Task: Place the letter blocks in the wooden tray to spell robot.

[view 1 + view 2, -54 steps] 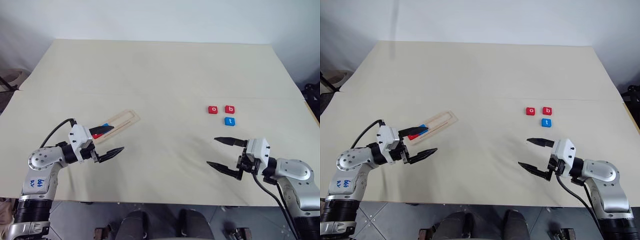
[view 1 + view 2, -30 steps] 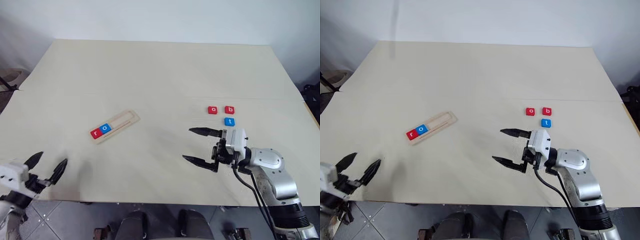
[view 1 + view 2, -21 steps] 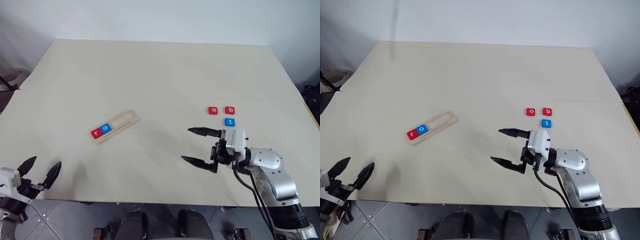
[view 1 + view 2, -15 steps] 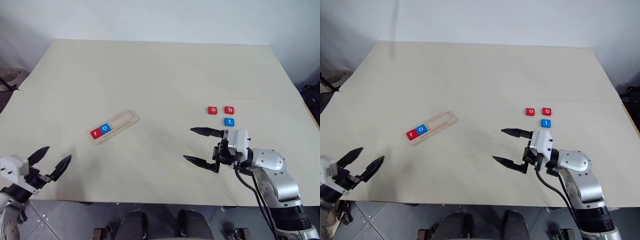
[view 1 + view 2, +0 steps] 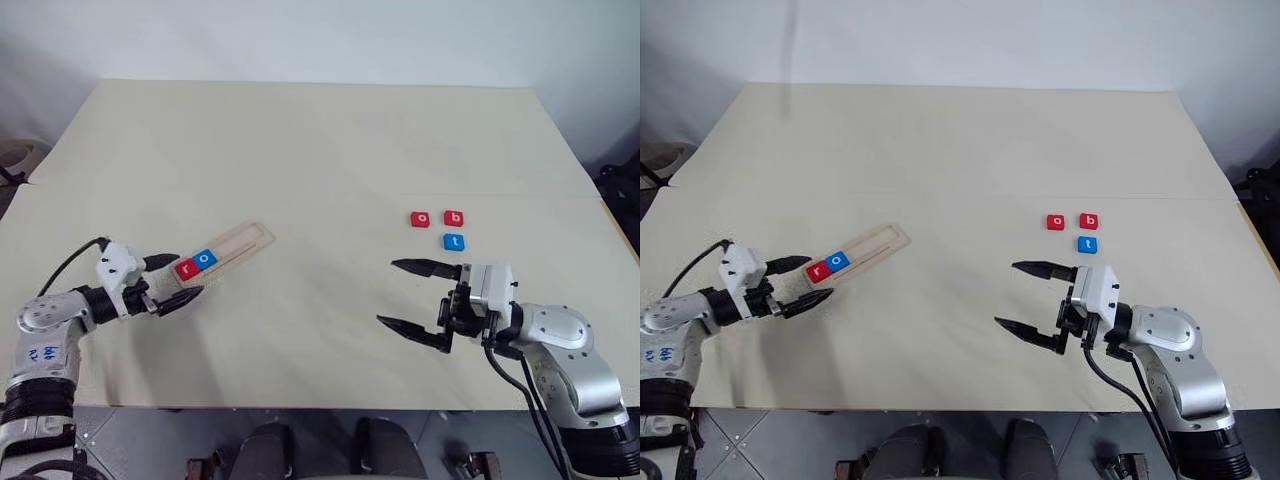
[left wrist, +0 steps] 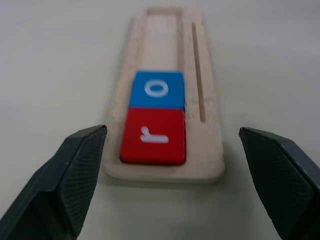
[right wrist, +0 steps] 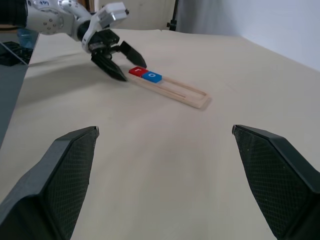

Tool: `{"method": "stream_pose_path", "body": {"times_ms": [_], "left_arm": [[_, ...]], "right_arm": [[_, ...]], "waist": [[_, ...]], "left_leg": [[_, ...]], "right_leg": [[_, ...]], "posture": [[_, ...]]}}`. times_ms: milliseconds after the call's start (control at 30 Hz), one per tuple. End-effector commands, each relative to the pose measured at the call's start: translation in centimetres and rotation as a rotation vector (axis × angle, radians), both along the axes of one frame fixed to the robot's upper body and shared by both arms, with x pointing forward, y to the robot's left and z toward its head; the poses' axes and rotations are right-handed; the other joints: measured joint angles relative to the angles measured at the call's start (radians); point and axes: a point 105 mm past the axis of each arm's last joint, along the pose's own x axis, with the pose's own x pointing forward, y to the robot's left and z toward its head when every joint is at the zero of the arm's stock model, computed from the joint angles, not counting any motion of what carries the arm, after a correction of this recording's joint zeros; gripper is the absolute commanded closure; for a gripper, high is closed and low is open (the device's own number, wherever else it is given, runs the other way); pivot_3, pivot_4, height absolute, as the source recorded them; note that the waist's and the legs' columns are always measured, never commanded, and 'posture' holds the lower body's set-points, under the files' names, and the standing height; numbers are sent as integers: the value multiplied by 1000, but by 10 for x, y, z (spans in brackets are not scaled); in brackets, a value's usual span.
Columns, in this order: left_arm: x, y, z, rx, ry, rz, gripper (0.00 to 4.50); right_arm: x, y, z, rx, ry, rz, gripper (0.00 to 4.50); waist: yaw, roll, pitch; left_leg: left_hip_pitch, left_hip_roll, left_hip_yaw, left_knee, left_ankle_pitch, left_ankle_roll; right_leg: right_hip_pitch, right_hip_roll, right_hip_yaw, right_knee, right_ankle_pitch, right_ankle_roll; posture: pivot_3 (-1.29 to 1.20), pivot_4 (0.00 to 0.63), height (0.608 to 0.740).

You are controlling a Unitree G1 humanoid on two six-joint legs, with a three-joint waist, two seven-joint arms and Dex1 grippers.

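Observation:
The wooden tray (image 5: 240,243) lies slanted on the left of the table, with a red r block (image 5: 186,267) and a blue o block (image 5: 205,258) at its near end. My left gripper (image 5: 190,276) is open, its fingertips on either side of that end by the r block (image 6: 153,136), touching nothing that I can see. A red o block (image 5: 420,219), a red b block (image 5: 453,218) and a blue t block (image 5: 454,241) lie loose at the right. My right gripper (image 5: 387,292) hangs open and empty, nearer than these and pointing left.
The cream table (image 5: 300,140) has a seam running across its middle. Its front edge lies just below both arms. The far end of the tray (image 7: 192,96) holds no block.
My left gripper has come in from the table's near-left edge, forward and rightward, up to the tray's near end. The right gripper stays open in about the same place.

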Motion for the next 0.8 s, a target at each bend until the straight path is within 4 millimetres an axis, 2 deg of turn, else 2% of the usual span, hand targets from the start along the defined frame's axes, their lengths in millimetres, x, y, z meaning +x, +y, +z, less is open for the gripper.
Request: {"method": "stream_pose_path", "body": {"times_ms": [33,300,333,433,500,667,800], "left_arm": [[1,3,-9,31,34,-4,0],[4,-5,-18,32,101,-62,0],[5,-6,-17,34,96,-70,403],[6,-10,-16,33,91,-88,1103],[8,-16,-12,24,69,-111,1108],[11,-46,5,27,-22,-243,1108],[15,-82,15,51,-66,-377,1108]], "right_arm": [[-6,0,13,12,-47,-8,17],[-6,1,14,19,-51,-32,17],[-6,2,14,19,-53,-34,0],[-5,2,14,20,-54,-37,0],[-5,0,13,15,-51,-44,0],[-7,-14,10,-11,-41,-90,0],[-12,-30,6,-36,-18,-143,0]], "waist": [[0,0,0],[4,0,0],[5,0,0],[4,0,0],[5,0,0],[18,-1,0],[27,-1,0]], "left_leg": [[0,0,0,0,0,0],[0,0,0,1,0,0],[0,0,-1,1,0,0],[0,0,-1,2,0,0],[0,0,-1,2,0,0],[-1,0,-1,4,0,1],[-2,0,-1,6,-1,1]], "right_leg": [[0,0,0,0,0,0],[0,0,0,1,0,0],[0,0,0,1,0,0],[1,0,0,1,0,0],[1,0,0,1,0,0],[1,0,0,1,0,0],[1,0,0,1,0,0]], "posture": [[0,150,740],[0,150,740],[0,150,740],[0,150,740],[0,150,740],[0,150,740],[0,150,740]]}}
